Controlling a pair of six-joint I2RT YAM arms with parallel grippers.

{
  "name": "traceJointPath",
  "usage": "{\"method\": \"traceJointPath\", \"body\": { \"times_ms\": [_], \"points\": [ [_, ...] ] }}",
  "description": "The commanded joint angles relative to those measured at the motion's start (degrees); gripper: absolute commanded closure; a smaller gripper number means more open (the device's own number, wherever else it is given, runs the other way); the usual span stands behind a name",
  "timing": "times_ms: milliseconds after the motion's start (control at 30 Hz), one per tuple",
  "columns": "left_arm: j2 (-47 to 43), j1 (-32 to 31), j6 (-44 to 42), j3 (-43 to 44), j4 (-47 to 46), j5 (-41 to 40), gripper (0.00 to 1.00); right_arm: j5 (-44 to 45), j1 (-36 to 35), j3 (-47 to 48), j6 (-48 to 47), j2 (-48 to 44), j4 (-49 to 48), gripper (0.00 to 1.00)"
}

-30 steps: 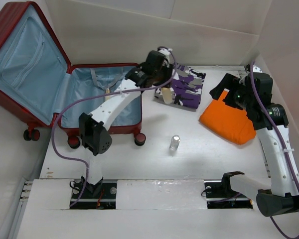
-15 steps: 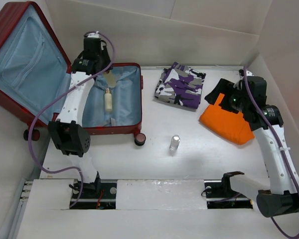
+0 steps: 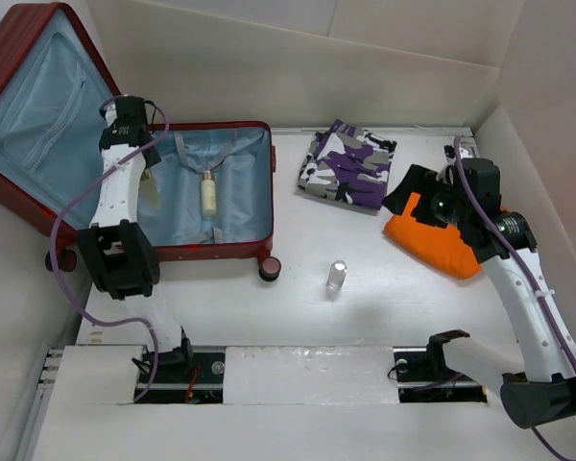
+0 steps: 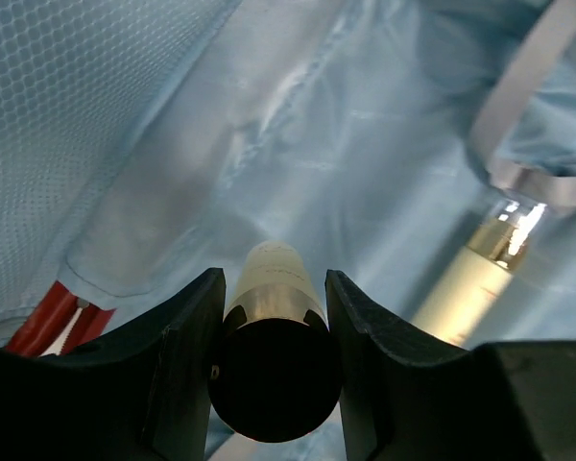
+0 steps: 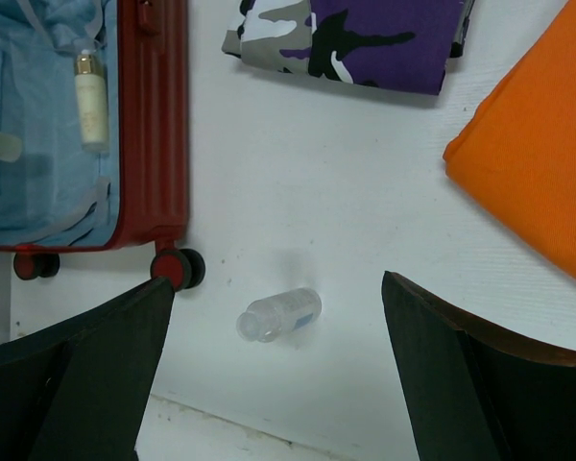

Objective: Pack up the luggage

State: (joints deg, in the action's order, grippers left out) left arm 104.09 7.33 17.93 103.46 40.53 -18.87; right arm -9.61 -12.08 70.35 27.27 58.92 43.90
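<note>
While your left gripper (image 4: 274, 280) clamps the cream dark-capped bottle (image 4: 272, 261), release it low inside the dark-red hard-shell suitcase (image 3: 202, 252). Your right gripper (image 5: 278, 284) gapes.

The left gripper (image 4: 274, 288), clamped on a cream bottle (image 4: 271, 257), has travelled from beyond the right side of the luggage (image 3: 211, 253) to its left interior edge; the right gripper (image 5: 278, 283) has shifted slightly toward the luggage
</note>
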Motion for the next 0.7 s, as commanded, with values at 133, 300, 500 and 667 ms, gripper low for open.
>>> {"method": "traceJointPath", "body": {
  "times_ms": [133,300,500,667],
  "points": [
    [6.9,0.0,-1.8,4.1,3.5,-3.6,0.88,-1.0,-0.9,-0.7,0.1,-0.6,-4.8,0.05],
    [12.4,0.0,-2.9,8.6,4.8,-1.2,0.85,-1.0,-1.5,-0.7,0.1,0.1,-4.8,0.05],
    [20.5,0.0,-2.9,17.6,6.0,-0.6,0.65,0.1,-1.5,0.3,0.1,1.9,-4.8,0.05],
    [25.0,0.0,-2.9,21.2,4.9,0.7,0.35,1.5,-2.0,2.0,0.1,3.0,-3.7,0.05]
  ]
}}
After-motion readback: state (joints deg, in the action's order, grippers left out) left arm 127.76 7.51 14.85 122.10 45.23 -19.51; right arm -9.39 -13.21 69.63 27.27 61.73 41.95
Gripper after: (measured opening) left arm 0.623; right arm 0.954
